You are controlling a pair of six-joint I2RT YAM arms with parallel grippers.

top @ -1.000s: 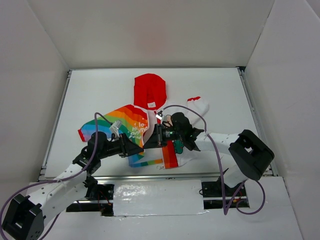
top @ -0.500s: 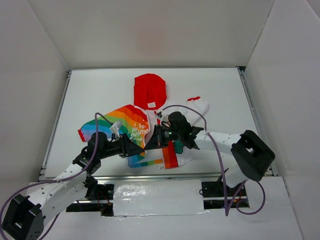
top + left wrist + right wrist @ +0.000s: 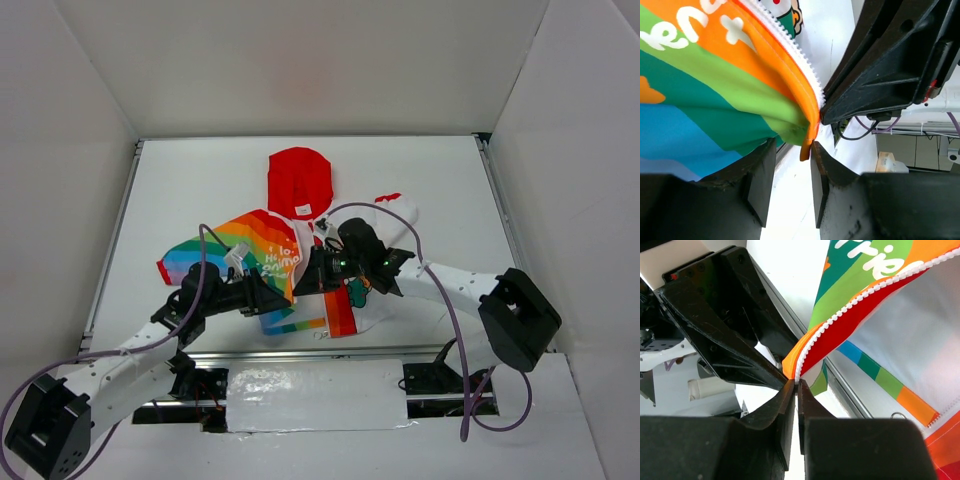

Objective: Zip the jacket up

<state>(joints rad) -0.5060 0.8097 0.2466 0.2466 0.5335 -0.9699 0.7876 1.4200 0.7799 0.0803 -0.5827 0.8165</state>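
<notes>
Both arms reach low over the table [image 3: 200, 180] from the near edge, their tips nose to nose at the near hem of the jacket [image 3: 262, 250]. It lies crumpled mid-table, with its red hood [image 3: 300, 180] on the far side. The right gripper [image 3: 796, 383] is pinched tight on the bottom end of the zipper teeth [image 3: 880, 287], while the left gripper [image 3: 792, 152] has its jaws apart, with the orange hem tip hanging in the gap.

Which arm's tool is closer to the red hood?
Right. The right tool pinches the jacket's zipper edge on the near side of the red hood; the left tool sits at that same edge, a little farther from it.
</notes>
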